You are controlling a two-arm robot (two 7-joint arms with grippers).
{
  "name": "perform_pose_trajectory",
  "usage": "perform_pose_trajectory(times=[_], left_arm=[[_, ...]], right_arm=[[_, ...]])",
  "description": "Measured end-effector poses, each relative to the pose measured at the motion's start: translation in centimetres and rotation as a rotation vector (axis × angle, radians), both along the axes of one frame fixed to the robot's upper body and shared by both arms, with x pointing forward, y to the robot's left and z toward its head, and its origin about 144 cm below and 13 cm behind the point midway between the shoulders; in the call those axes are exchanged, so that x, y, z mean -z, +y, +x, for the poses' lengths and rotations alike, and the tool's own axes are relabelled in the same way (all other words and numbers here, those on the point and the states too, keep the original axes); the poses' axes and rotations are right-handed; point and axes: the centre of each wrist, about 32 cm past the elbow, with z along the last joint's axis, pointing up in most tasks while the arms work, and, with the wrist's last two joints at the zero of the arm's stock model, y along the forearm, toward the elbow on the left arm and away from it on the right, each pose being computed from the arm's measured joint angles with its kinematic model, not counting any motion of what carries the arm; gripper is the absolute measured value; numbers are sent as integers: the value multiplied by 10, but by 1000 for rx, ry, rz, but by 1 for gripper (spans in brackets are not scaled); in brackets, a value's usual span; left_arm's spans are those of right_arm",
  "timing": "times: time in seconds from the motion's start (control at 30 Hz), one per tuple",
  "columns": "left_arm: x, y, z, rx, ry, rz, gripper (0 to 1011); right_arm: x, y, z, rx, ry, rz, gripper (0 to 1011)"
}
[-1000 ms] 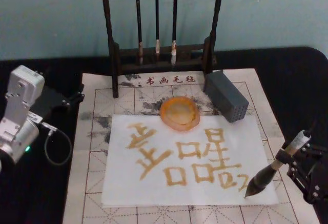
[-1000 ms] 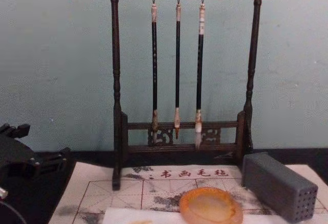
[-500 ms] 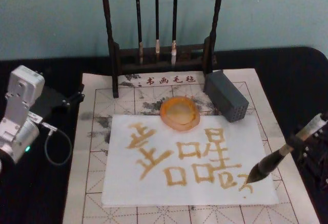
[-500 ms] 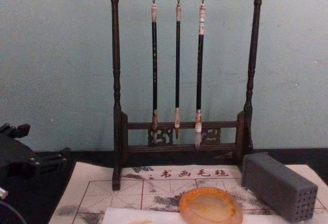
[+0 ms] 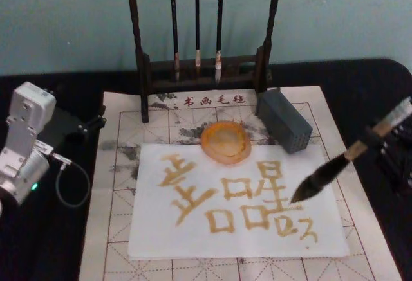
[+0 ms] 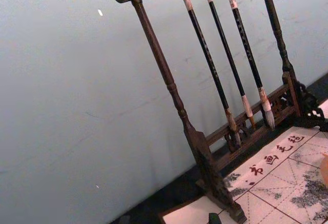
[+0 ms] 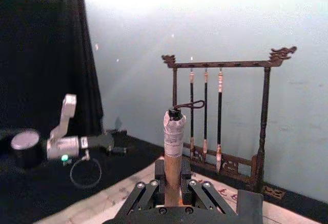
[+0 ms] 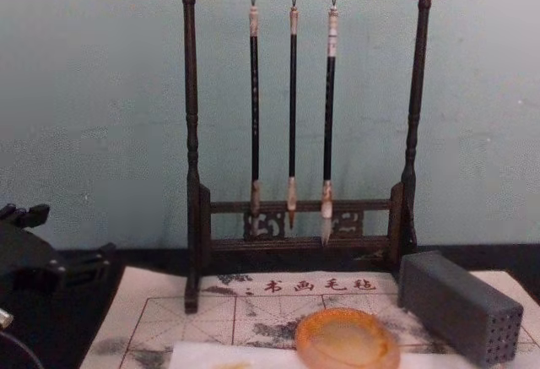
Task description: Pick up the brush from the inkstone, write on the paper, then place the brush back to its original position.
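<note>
raised off the paper (image 5: 193,237), the brush (image 5: 351,153) slants, tan above, black below.

Plain pale teal wall (image 5: 64,17) behind a black-covered table (image 5: 360,88)

The brush (image 5: 336,167) slants at the frame's right, tan shaft uppermost, dark tip over the white paper (image 5: 161,237), which bears golden-brown characters. The round amber inkstone (image 5: 225,142) overlaps the paper's top edge.

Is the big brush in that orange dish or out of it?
Out. The right gripper holds the brush slanted over the paper; the inkstone holds nothing. The left gripper sits parked, far left.
</note>
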Motion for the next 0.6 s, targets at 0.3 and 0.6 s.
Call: perform_pose_trajectory(times=[0.3, 0.6], left_arm=[[0, 0, 0, 0, 0, 0, 1001], [0, 0, 0, 0, 0, 0, 1001]], right_arm=[[6, 13, 32, 24, 95, 146, 195], [15, 25, 56, 48, 198, 268, 195]])
